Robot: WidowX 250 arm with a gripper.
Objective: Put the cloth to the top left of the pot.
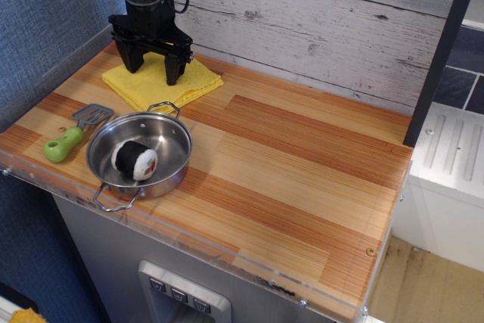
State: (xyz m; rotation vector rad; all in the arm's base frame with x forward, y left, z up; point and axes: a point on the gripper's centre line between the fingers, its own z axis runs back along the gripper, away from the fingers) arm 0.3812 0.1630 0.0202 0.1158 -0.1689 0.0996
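The yellow cloth [162, 85] lies flat on the wooden table near the back left corner, just behind the pot. The shiny steel pot [140, 154] stands at the front left, and a black-and-white sushi roll [134, 160] lies inside it. My black gripper [152, 68] hangs over the cloth with its two fingers spread apart. The fingertips are at or just above the cloth's surface and hold nothing.
A green-handled metal spatula [70, 136] lies left of the pot near the table's left edge. A white plank wall runs along the back and a blue wall along the left. A dark post stands at the back right.
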